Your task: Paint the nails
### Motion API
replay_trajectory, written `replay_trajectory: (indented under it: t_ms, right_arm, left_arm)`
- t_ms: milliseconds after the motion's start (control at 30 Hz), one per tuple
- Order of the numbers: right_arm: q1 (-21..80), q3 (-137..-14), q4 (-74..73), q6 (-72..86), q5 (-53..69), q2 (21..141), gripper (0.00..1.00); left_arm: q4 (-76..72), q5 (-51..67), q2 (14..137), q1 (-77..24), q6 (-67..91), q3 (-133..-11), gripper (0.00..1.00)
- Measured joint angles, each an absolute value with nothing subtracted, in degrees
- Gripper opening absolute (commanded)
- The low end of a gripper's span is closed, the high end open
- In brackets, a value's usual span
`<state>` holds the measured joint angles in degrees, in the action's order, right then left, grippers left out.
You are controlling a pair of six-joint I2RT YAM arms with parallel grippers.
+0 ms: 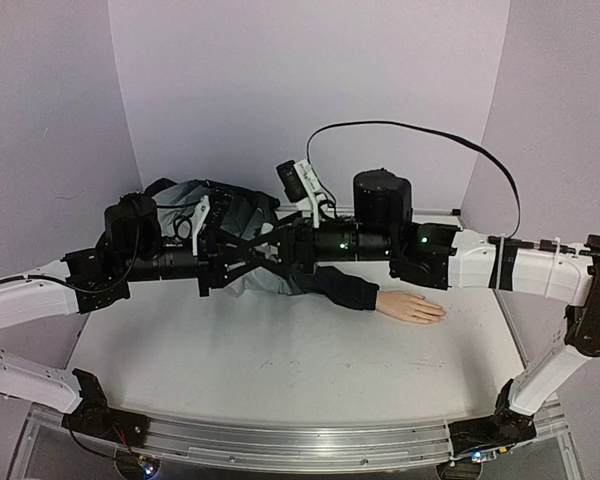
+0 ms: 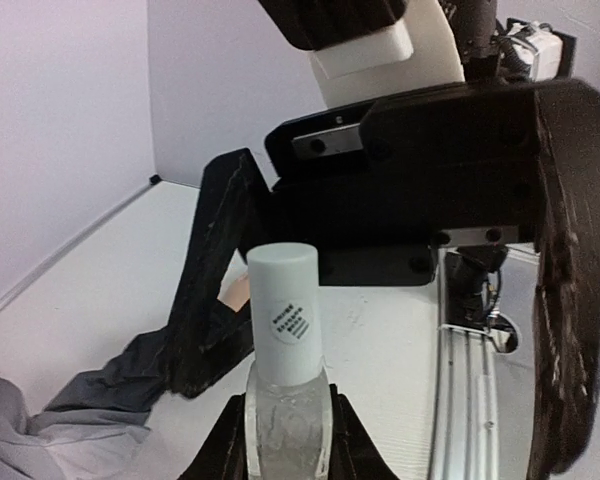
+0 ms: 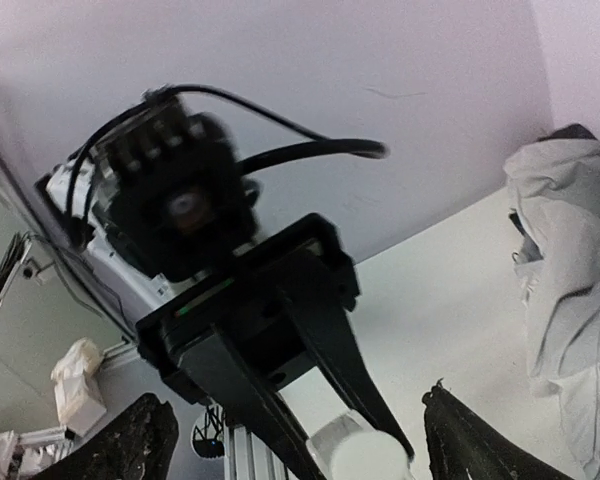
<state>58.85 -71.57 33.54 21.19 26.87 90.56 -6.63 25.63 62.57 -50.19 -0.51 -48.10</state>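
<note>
My left gripper [image 2: 285, 425] is shut on the clear body of a small nail-polish bottle [image 2: 285, 440], with its white cap [image 2: 283, 310] pointing up. My right gripper [image 2: 390, 300] faces it, wide open, one finger on each side of the cap and not touching it. In the right wrist view the cap [image 3: 365, 455] sits low between my own spread fingers [image 3: 130, 445]. In the top view both grippers [image 1: 265, 255] cross above the jacket and hide the bottle. The mannequin hand [image 1: 412, 307] lies flat, sticking out of the dark sleeve [image 1: 345, 287]. Its nails are too small to make out.
The grey jacket [image 1: 235, 215] lies bunched at the back of the white table [image 1: 280, 360], under both grippers; it also shows in the right wrist view [image 3: 565, 260]. Purple walls close the back and sides. A metal rail [image 1: 300, 440] runs along the near edge.
</note>
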Motion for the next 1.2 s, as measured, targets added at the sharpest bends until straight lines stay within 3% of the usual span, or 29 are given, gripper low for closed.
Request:
replay_trajectory:
  t_ms: [133, 333, 700, 800, 1067, 1200]
  right_arm:
    - [57.3, -73.7, 25.8, 24.8, 20.9, 88.9, 0.91]
    - [54.9, -79.1, 15.2, 30.2, 14.9, 87.7, 0.79]
    - [55.0, -88.2, 9.9, 32.6, 16.2, 93.7, 0.76]
    - [55.0, -92.7, 4.8, 31.7, 17.0, 96.1, 0.69]
    - [55.0, -102.6, -2.8, 30.0, 19.6, 101.4, 0.35]
    - [55.0, -104.6, -4.2, 29.6, 21.2, 103.6, 0.36]
  left_arm:
    - [-6.6, 19.4, 61.7, -50.3, -3.3, -47.8, 0.0]
    - [-6.5, 12.8, 60.4, -50.9, -6.0, -47.8, 0.0]
    - [-5.7, 7.9, 60.3, -51.3, -9.1, -47.8, 0.0]
    - [-5.4, 6.5, 60.3, -51.6, -10.2, -47.8, 0.0]
    - [-3.4, 5.5, 61.2, -51.7, -11.2, -47.8, 0.0]
    - [-2.8, 5.3, 61.3, -51.7, -11.9, -47.8, 0.0]
